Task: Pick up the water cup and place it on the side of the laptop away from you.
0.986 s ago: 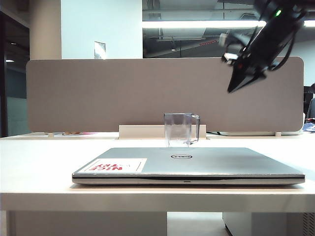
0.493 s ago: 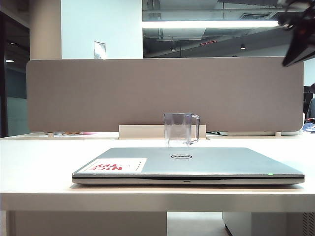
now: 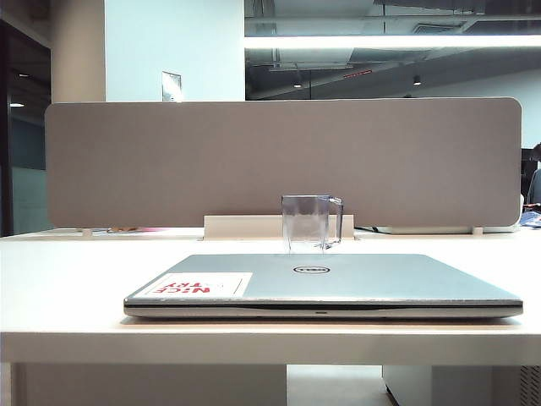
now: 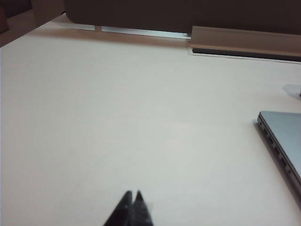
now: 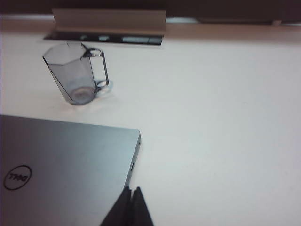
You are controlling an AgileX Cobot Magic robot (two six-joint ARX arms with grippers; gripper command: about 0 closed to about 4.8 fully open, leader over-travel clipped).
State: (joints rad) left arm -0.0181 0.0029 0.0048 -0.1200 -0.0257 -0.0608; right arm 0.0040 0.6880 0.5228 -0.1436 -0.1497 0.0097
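We note the right arm has left the exterior view since a second ago; its work looks finished. Right gripper [image 5: 132, 190], closed and empty, hangs by the laptop's [image 3: 338, 279] near corner. Left gripper [image 4: 133, 195], closed, empty, over bare table [image 4: 117, 117]. Beyond the laptop's far edge the water cup [image 3: 311, 222] stands upright, open table around it.

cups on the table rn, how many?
1. The water cup stands upright on the table behind the closed laptop, touching neither shut gripper: left gripper, right gripper.
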